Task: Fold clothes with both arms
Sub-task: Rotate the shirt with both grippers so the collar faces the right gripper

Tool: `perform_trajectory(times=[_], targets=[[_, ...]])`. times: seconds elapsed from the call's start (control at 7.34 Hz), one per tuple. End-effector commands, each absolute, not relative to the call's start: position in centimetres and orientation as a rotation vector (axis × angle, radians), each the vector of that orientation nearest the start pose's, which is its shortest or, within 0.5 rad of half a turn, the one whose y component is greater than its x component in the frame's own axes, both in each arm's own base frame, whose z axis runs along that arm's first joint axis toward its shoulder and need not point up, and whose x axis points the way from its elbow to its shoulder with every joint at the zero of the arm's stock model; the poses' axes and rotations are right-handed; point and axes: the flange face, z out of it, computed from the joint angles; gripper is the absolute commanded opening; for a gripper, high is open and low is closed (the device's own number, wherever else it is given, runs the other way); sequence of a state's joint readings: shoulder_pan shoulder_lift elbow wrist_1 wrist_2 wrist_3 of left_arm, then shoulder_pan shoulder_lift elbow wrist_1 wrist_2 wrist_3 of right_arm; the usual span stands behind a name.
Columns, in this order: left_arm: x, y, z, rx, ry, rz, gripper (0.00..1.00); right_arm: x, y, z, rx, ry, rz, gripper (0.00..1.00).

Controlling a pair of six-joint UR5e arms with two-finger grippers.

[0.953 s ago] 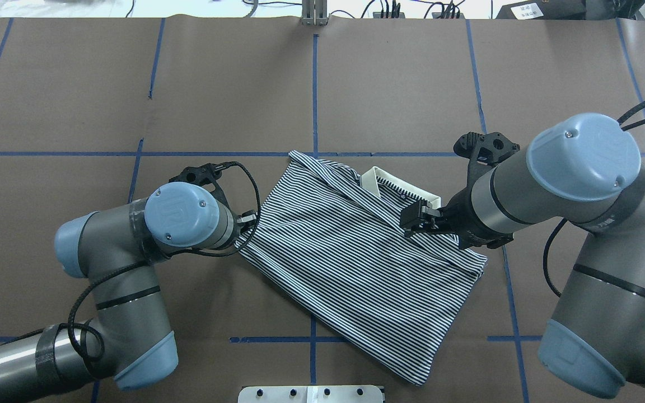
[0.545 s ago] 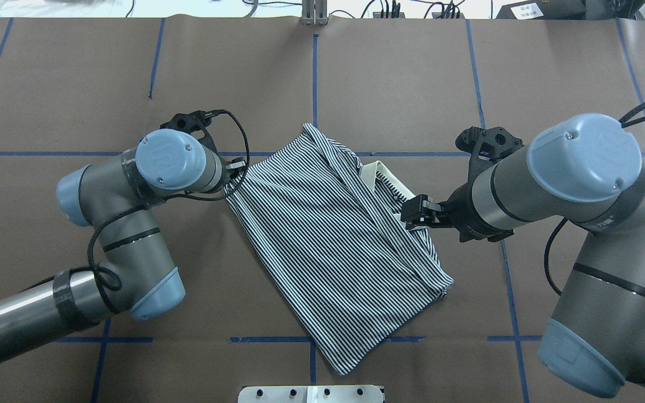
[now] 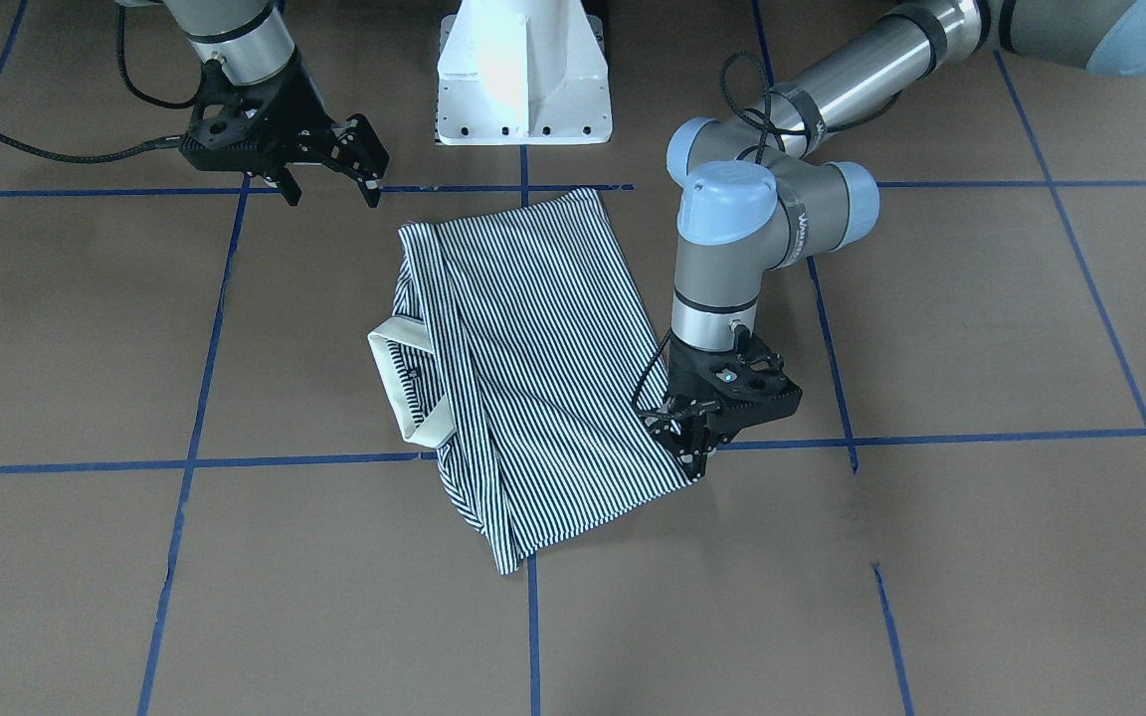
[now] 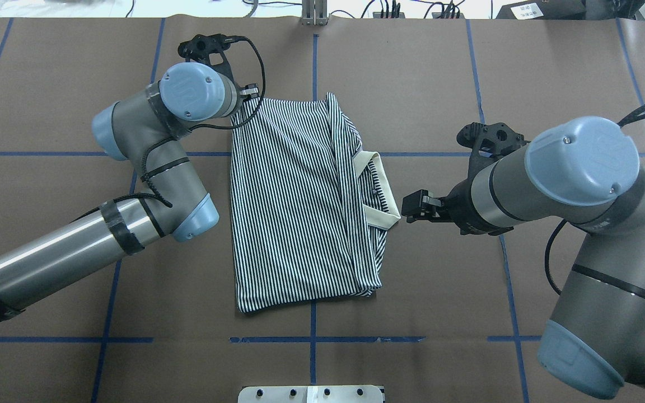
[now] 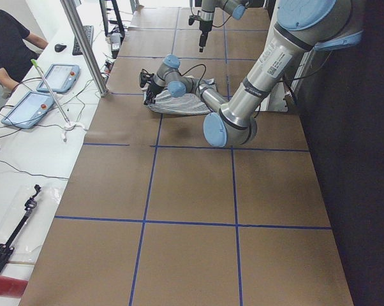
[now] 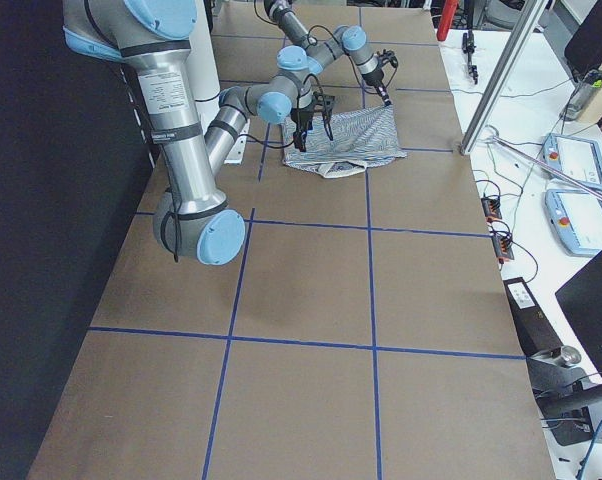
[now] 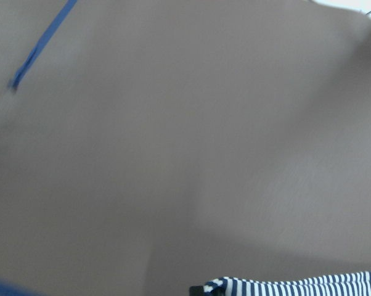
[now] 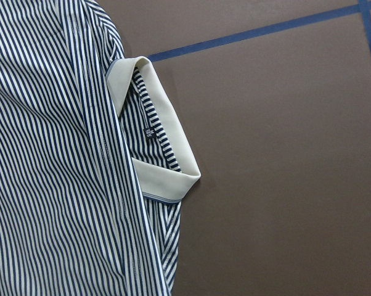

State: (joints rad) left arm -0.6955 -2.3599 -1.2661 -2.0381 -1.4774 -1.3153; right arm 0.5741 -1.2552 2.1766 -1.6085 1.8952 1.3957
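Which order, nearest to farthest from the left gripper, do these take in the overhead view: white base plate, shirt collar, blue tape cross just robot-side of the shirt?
1. Collar, on the right edge of the shirt.
2. Blue tape cross, on the centre line below the shirt.
3. White base plate, at the view's bottom edge, beyond the cross.

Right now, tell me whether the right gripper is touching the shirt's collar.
Apart. The front-facing view shows the right gripper open, with bare table between it and the collar.
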Motion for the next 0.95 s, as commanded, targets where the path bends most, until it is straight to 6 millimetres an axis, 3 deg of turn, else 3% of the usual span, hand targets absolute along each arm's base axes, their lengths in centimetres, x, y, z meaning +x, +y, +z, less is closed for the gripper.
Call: perform_trajectory(times=[0.0, 0.14, 0.27, 0.54, 0.68, 0.82], targets=[[53.4, -64.6, 25.1, 0.66, 0.823, -0.409, 0.0, -37.3, -36.1, 24.1, 0.042, -0.917, 0.223, 1.0], [53.5, -65.0, 26.4, 0.672, 0.797, -0.417, 0.76, -37.8, -36.5, 24.5, 0.047, -0.903, 0.224, 1.0], [53.2, -65.5, 27.1, 0.709, 0.75, -0.398, 1.0, -38.6, -37.2, 24.0, 0.055, -0.905, 0.227, 1.0], [50.5, -67.5, 26.9, 0.733, 0.728, -0.356, 1.0, -39.0, -37.8, 24.2, 0.092, -0.883, 0.245, 1.0], [49.0, -67.9, 26.5, 0.661, 0.79, -0.32, 1.0, -39.6, -38.1, 24.4, 0.103, -0.87, 0.24, 1.0], [47.3, -64.9, 30.6, 0.546, 0.858, -0.252, 1.0, -41.0, -38.7, 23.7, 0.121, -0.865, 0.202, 1.0]])
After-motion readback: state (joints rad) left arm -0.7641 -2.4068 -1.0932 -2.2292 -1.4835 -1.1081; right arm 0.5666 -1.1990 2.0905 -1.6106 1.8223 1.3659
